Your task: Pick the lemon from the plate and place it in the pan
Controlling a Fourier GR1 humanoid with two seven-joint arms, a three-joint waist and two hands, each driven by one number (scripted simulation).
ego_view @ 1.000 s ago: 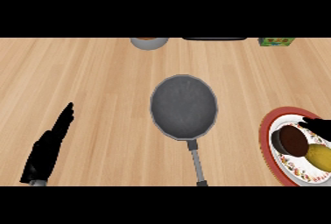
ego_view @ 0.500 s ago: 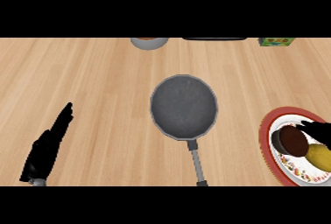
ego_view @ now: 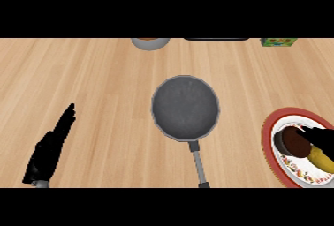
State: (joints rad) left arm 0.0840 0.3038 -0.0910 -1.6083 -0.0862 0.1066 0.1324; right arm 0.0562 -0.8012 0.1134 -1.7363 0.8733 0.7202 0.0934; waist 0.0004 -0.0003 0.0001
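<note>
The yellow lemon (ego_view: 320, 160) lies on a white plate with a red rim (ego_view: 269, 132) at the right edge, beside a dark brown round item (ego_view: 295, 142). My right hand (ego_view: 319, 136) comes in from the right edge and lies over the lemon's upper end, fingers stretched out, not curled round it. Much of this hand is cut off by the edge. The grey pan (ego_view: 185, 107) sits in the middle of the counter, its handle (ego_view: 198, 165) pointing toward me. My left hand (ego_view: 49, 149) rests open at the lower left, fingers up.
Along the counter's far edge stand a grey bowl (ego_view: 150, 43), a dark flat object (ego_view: 216, 39) and a green box (ego_view: 278, 42). Bare wooden counter lies between the pan and the plate.
My right hand has crept slightly down and left over the plate, closer onto the lemon. The left hand, pan and lemon have not moved.
</note>
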